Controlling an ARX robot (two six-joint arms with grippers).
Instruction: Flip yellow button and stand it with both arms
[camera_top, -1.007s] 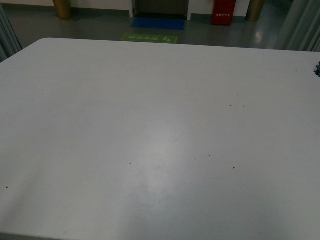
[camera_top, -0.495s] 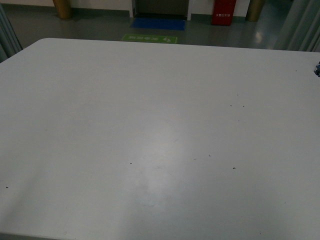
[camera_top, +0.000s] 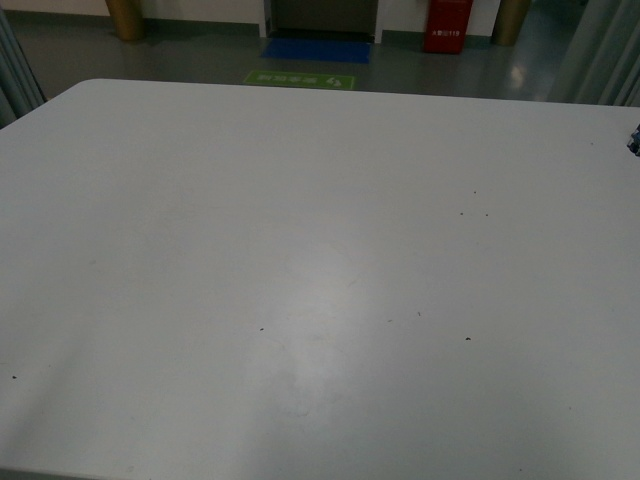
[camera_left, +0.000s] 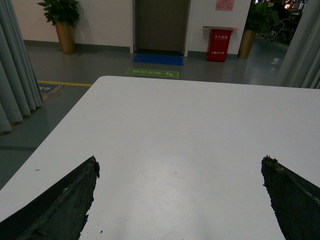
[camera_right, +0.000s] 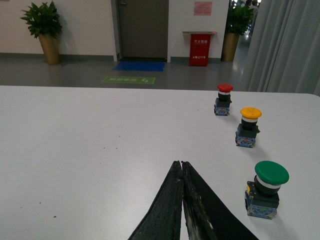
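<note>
The yellow button stands upright on the white table in the right wrist view, cap up, between a red button and a green button. My right gripper is shut with nothing in it, its tips well short of the yellow button and off to one side. My left gripper is open over bare table, its two black fingers far apart with nothing between them. No button shows in the left wrist view. Neither arm shows in the front view.
The three buttons stand in a row near one table edge. At the front view's right border a small dark object is just visible. Past the far edge is floor, with a red bin and grey curtains.
The front view has shifted slightly, so the table's far edge sits a little lower in the picture. Nothing on the table has moved.
</note>
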